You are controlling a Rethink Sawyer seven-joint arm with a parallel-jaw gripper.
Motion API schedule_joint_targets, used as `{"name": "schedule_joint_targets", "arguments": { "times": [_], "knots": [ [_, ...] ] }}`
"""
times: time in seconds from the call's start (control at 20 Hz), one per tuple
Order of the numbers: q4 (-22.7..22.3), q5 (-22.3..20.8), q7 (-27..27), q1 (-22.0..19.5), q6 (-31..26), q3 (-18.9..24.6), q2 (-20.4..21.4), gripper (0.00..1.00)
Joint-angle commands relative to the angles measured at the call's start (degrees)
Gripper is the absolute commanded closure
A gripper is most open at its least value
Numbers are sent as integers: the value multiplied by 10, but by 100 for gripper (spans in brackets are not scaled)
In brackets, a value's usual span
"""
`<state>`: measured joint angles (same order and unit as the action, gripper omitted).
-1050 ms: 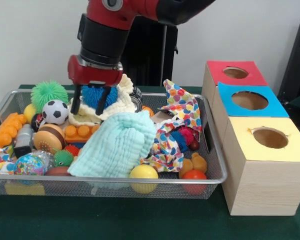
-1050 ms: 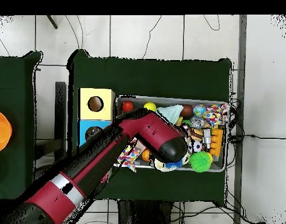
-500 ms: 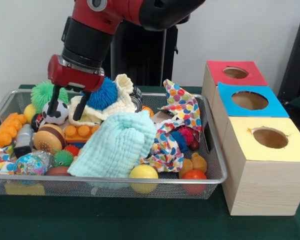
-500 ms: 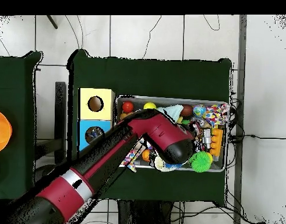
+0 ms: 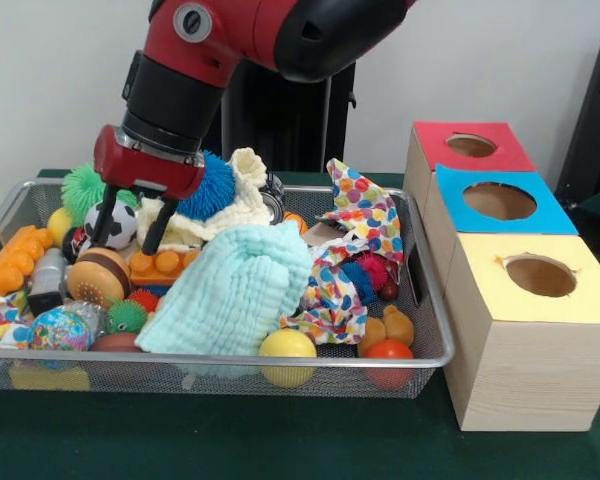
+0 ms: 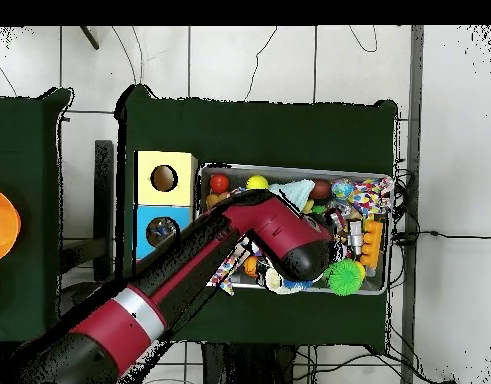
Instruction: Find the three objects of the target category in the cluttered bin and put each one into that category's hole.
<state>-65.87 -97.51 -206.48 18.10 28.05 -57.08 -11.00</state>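
My gripper [image 5: 130, 232] hangs open over the left part of the wire bin [image 5: 435, 330], its two dark fingers [image 5: 156, 228] straddling a black-and-white soccer ball [image 5: 117, 222]. A blue spiky ball [image 5: 208, 186] lies just right of the gripper on a cream knitted cloth [image 5: 242, 205]. A green spiky ball [image 5: 84, 186] sits behind it on the left. Three boxes with round holes stand to the right: red [image 5: 470, 146], blue [image 5: 499, 201] and yellow [image 5: 540, 276]. In the overhead view the arm [image 6: 279, 240] hides the gripper.
The bin also holds a pale green cloth [image 5: 235, 290], a spotted cloth [image 5: 365, 225], orange bricks [image 5: 160, 265], a toy hamburger [image 5: 98, 276], a yellow ball [image 5: 287, 347] and a red ball [image 5: 388, 352]. Overhead, the yellow box [image 6: 165, 177] and blue box [image 6: 157, 228] stand left of the bin [image 6: 289, 170].
The gripper has moved left from over the blue spiky ball to the soccer ball, then dipped slightly lower. It stays open and holds nothing.
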Motion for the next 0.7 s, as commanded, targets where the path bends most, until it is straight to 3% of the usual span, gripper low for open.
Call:
{"name": "schedule_joint_targets", "arguments": {
  "times": [0.05, 0.3, 0.5, 0.7],
  "knots": [
    [4, 48, 198, -35, -63, 151, -1, 0],
    [-12, 59, 265, -54, -110, 191, 29, 0],
    [-22, 74, 350, -87, -168, 244, 65, 0],
    [-27, 72, 374, -96, -189, 263, 80, 0]
  ]
}}
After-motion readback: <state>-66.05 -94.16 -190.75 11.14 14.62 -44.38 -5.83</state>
